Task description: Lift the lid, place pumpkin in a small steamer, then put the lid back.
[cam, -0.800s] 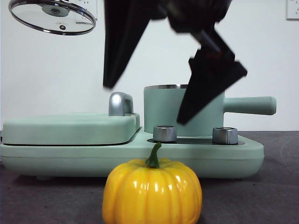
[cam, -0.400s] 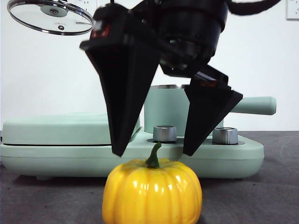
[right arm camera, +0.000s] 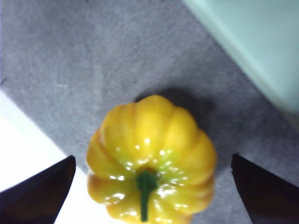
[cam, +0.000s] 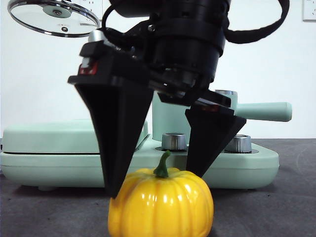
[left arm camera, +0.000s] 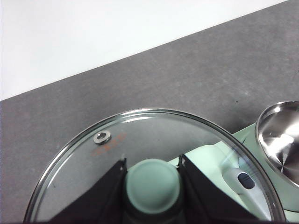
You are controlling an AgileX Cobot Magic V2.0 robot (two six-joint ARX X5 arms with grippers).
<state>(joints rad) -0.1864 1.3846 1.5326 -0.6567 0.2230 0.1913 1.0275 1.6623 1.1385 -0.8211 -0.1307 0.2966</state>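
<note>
The yellow-orange pumpkin (cam: 161, 202) with a green stem stands on the dark table at the front, also in the right wrist view (right arm camera: 152, 156). My right gripper (cam: 155, 185) is open, straight above it, one jaw tip low on each side of the pumpkin's top; it also shows in the right wrist view (right arm camera: 152, 186). My left gripper (left arm camera: 153, 182) is shut on the mint knob of the glass lid (left arm camera: 154, 163), held high at the top left of the front view (cam: 53, 17). The small steamer (cam: 170, 121) stands open on the base behind the right gripper, its long handle (cam: 264, 111) pointing right.
The wide flat mint-green griddle cover (cam: 74, 136) with a chrome handle lies at the left of the appliance base (cam: 247, 170). Two steel knobs (cam: 174, 141) sit on the base in front of the pot. A white wall stands behind.
My right gripper has come down from above the pumpkin, jaws spread, until its tips flank the pumpkin's top. The lid stays held high at the left.
</note>
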